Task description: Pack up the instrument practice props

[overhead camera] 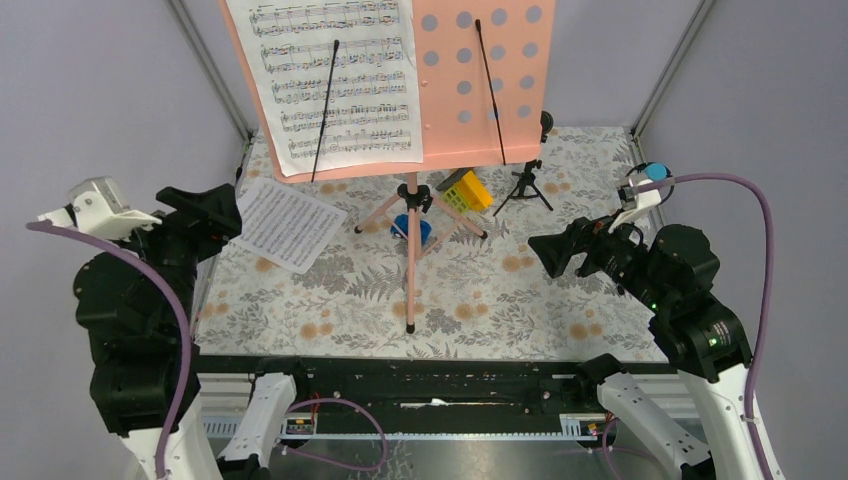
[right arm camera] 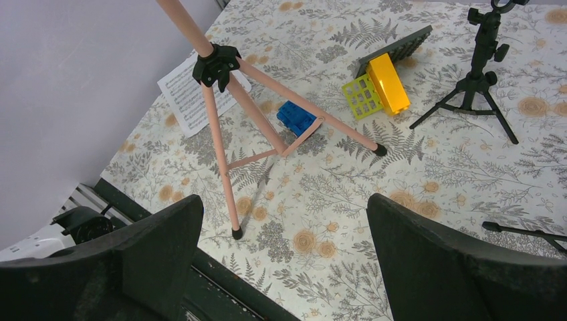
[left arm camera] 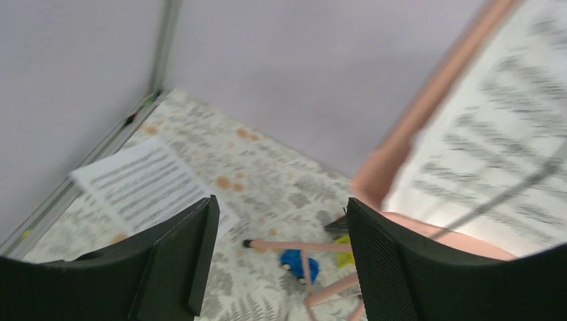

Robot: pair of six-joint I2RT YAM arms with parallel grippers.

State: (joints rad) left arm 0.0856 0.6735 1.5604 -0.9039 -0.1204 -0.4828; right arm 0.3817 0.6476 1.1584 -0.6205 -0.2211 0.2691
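Observation:
The pink perforated music stand (overhead camera: 485,75) rises at the back, its tripod legs (right arm camera: 224,134) spread on the floral cloth. One white sheet-music page (overhead camera: 335,85) leans on its desk; another page (overhead camera: 288,222) (left arm camera: 144,184) lies flat at the left. A black mic (overhead camera: 527,180) (right arm camera: 480,70) stands on its small tripod at the back right. A blue mic (overhead camera: 655,172) shows behind my right arm. My left gripper (overhead camera: 222,212) (left arm camera: 281,207) hovers open near the flat page, holding nothing. My right gripper (overhead camera: 548,257) (right arm camera: 286,204) hangs open and empty above the cloth's right side.
A small blue toy car (overhead camera: 413,230) (right arm camera: 295,117) sits between the stand's legs. A yellow-green toy block (overhead camera: 470,190) (right arm camera: 378,87) lies just behind them. Grey walls close in the left, back and right sides. A black rail (overhead camera: 420,375) runs along the near edge.

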